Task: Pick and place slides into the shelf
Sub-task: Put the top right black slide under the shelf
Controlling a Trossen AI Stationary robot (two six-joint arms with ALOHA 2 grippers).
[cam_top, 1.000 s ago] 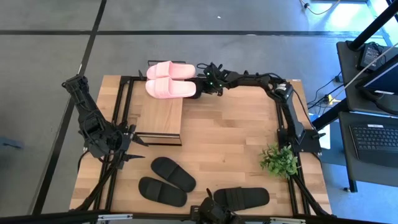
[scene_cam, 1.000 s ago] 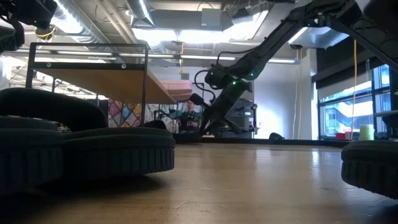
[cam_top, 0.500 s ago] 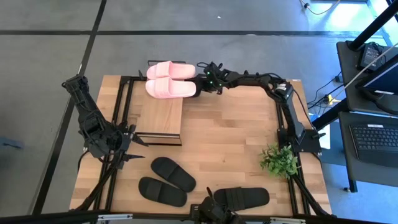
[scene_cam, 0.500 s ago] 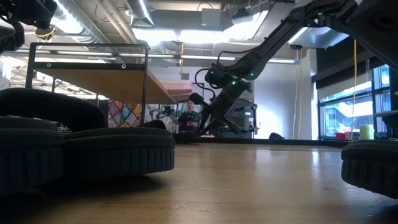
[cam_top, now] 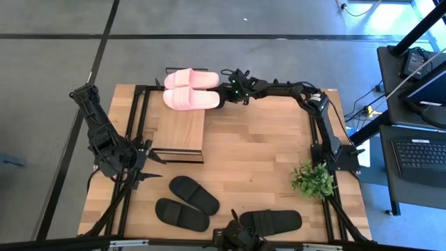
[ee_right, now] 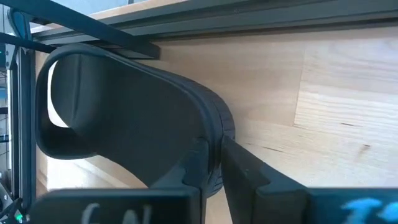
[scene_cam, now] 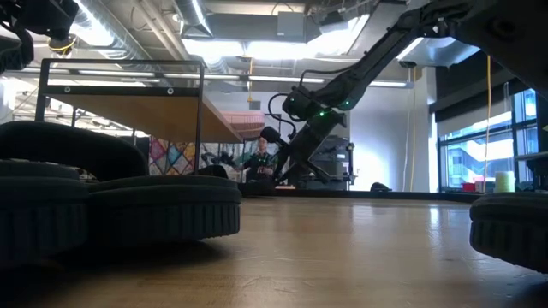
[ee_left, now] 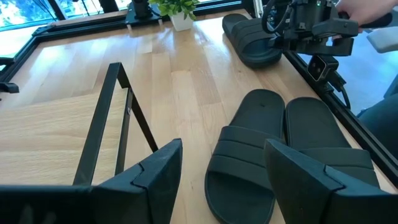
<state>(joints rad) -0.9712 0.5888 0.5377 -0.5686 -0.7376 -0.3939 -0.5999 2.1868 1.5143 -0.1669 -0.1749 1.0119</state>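
Right gripper (ee_right: pixel 211 165) at far edge by shelf (cam_top: pixel 180 130), fingers nipping black slide (ee_right: pixel 124 112) edge. Left gripper (ee_left: pixel 217 168) spread, empty, near-left.

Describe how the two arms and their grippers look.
Both arms are dark, jointed, with black cables along them. The right arm shows small green lights near its wrist; its gripper has two flat dark fingers. The left gripper has two broad, angular matte black fingers. The left arm is slim and black.
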